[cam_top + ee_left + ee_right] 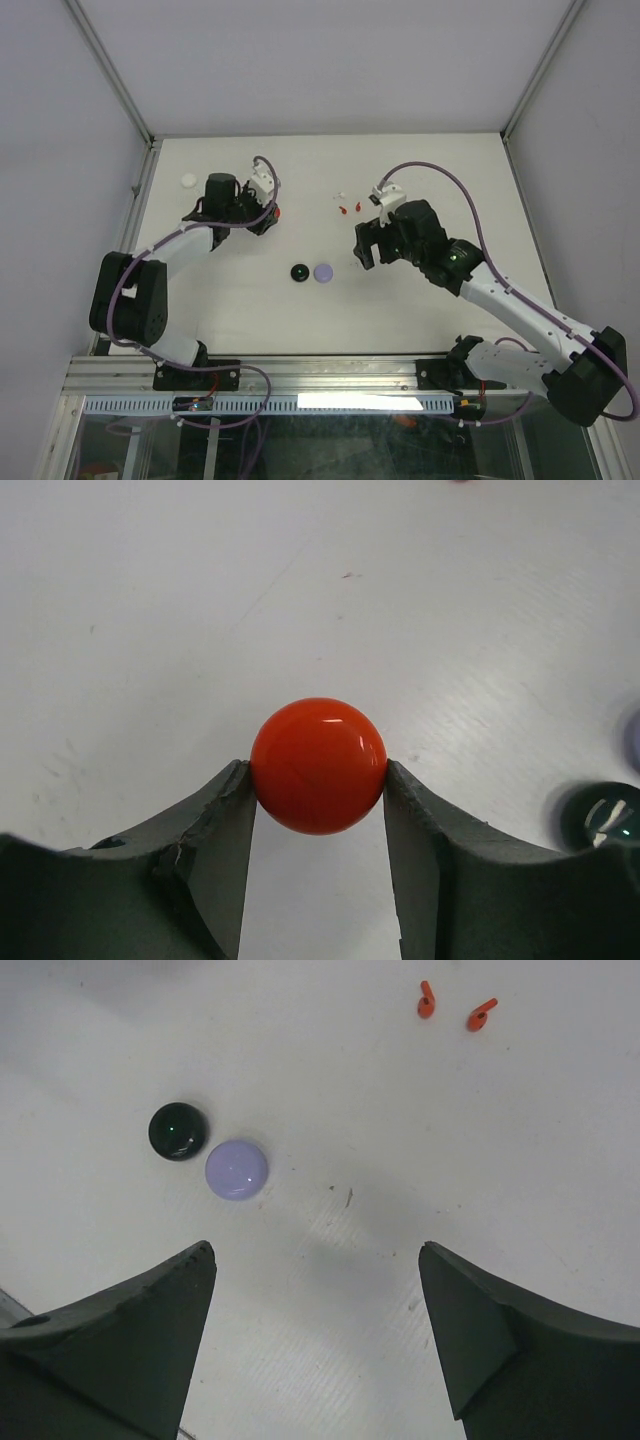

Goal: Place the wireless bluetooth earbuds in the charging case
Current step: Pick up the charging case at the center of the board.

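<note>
My left gripper [318, 772] is shut on a glossy red round charging case [319, 765], one finger pressed on each side of it, low over the white table. From above, that case [277, 211] shows at the left arm's tip. Two red earbuds [426, 1000] [481, 1014] lie loose on the table ahead of my right gripper [317, 1255], which hangs open with nothing between its fingers. In the top view the red earbuds [349, 209] lie just left of the right gripper [362, 248], with small white earbuds [341, 194] beside them.
A black round case [178, 1131] and a lavender round case [237, 1169] sit side by side mid-table [298, 272] [323, 272]. A white round case [188, 181] rests near the table's far left edge. The black case [605, 818] also shows right of the left fingers.
</note>
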Tool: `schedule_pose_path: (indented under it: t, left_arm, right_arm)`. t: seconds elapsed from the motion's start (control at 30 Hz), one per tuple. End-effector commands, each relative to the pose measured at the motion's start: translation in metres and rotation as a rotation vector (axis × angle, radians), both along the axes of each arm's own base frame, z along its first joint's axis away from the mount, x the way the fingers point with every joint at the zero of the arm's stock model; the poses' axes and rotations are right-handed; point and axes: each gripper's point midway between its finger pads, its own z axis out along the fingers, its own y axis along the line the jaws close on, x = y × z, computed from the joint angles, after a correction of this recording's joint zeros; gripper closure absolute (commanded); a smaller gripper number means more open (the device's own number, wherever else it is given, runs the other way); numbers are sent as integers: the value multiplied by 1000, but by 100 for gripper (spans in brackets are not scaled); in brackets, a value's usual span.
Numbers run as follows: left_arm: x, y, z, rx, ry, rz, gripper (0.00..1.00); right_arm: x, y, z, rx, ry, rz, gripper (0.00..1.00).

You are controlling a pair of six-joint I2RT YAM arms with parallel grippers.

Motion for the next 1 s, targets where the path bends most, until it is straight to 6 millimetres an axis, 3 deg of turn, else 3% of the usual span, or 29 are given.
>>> schedule_pose_path:
  t: [0.0,0.2,0.47,0.8,0.97]
  left_arm:
    - [-25,-37,53,37,-293,-250,53]
    - [-63,-69,87,17,-472,-423,54]
    - [-100,-107,114,54,-643,-588,54]
    - [-127,-135,136,113,-800,-686,54]
    - [-136,-142,141,150,-856,-715,54]
  right_arm:
    - [0,20,24,104,32,69,14]
    - [-1,36,28,188,90,148,14]
    - [2,60,44,248,127,254,15]
    - [5,84,70,311,138,358,17]
    - [4,95,73,332,165,412,20]
